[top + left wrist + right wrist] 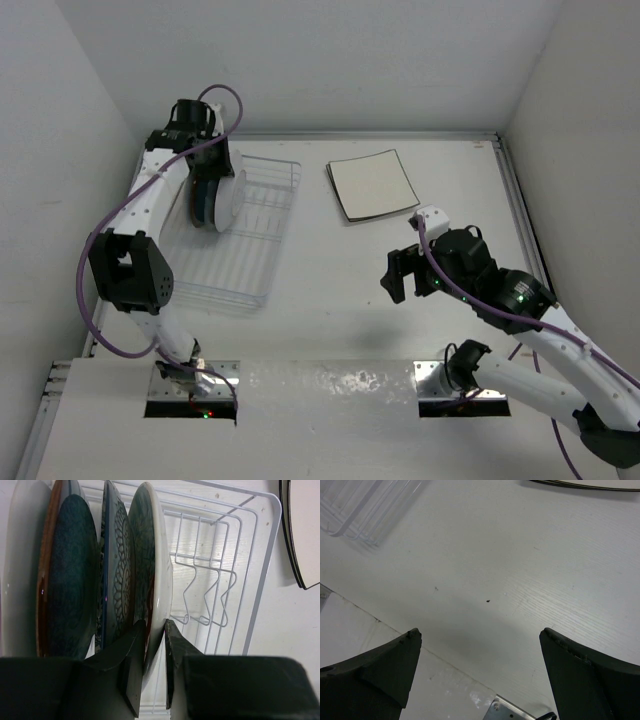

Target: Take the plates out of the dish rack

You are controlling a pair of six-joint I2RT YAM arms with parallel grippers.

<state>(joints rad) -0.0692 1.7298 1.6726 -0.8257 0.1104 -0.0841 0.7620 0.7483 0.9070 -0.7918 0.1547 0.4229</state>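
Four round plates stand on edge at the far end of the clear dish rack (262,262). In the left wrist view they are a pale one, a red and teal one (70,575), a blue-patterned one (115,565), and a rightmost one with a white back (161,575). My left gripper (155,632) is shut on the rim of that rightmost plate, one finger on each face; from above it sits over the plates (212,172). Cream square plates with dark edges (372,185) lie stacked flat on the table. My right gripper (405,275) hangs open and empty over bare table (480,635).
White wire dividers (207,587) fill the rack to the right of the plates. The square stack shows at the left wrist view's right edge (304,535) and the right wrist view's top edge (585,485). A rack corner (365,505) is near the right gripper. Walls enclose the table.
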